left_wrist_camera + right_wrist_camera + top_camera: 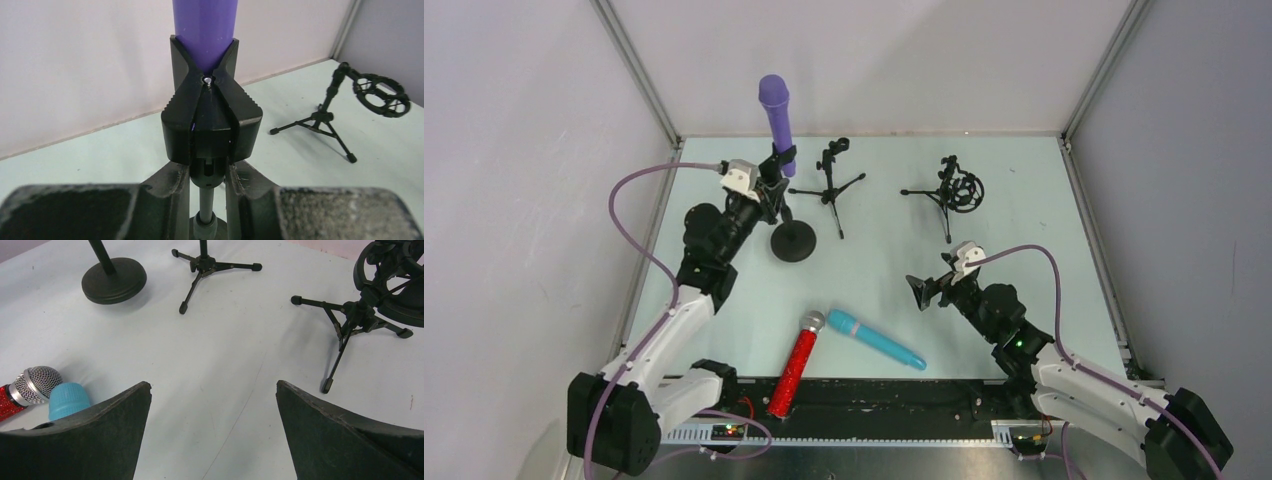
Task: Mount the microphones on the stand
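At far left, left claw [207, 175] clamped on stand [212, 125] under purple microphone [205, 30]; right claw [212, 390] apart

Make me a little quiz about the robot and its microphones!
1. True or false: the purple mic sits in the round stand's clip.
2. How many mics lie flat on the table?
3. Which claw is wide open? A: left claw. B: right claw.
Key: 1 true. 2 two, the red mic and the blue mic. 3 B.
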